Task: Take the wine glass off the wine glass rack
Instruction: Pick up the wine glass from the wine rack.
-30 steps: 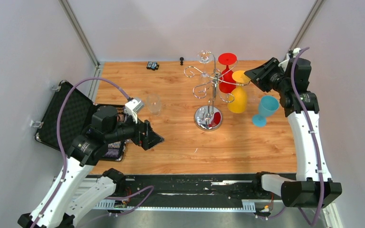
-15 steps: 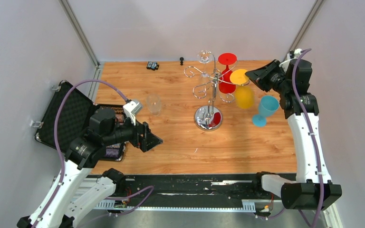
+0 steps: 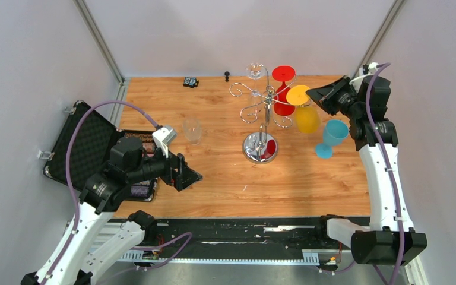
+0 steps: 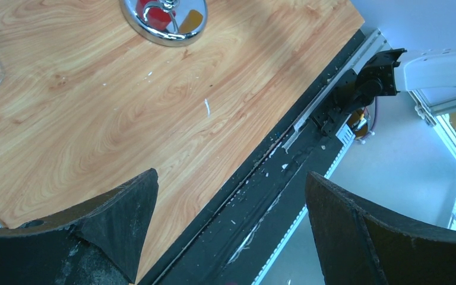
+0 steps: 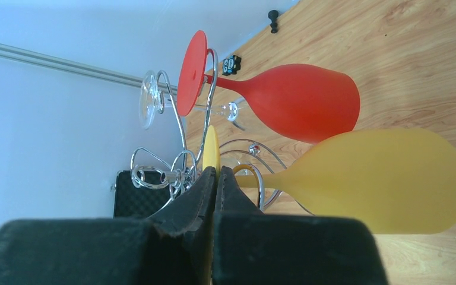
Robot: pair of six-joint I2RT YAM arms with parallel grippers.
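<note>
**Right fingers clamped on the yellow glass's foot, glass hanging on the rack**

Closest in, the left gripper (image 4: 231, 178) hangs over the near edge of the table (image 4: 95, 119). Its fingers (image 4: 113, 225) are spread wide with nothing between them. An open black case (image 3: 83, 139) lies behind them, and a clear cup (image 3: 192, 129) stands a bit ahead and to their left. Further ahead is the rack (image 4: 164, 32), with its shiny round base sitting on the wood.

Over on the other side, a blue glass (image 3: 332, 135) stands upright on the table, under the right arm and on the near side of its fingers.

The right gripper (image 5: 215, 171) is up at hook height. Its fingers are pressed together and, as far as I can see, pinching the thin rim of the yellow glass (image 5: 380, 178) at its foot. That glass hangs upside down, stem through a curled hook just past the fingertips, bowl dangling below.

A red glass (image 5: 300, 101) hangs the same way just beyond it. A clear glass (image 5: 149, 100) hangs on the far side.
</note>
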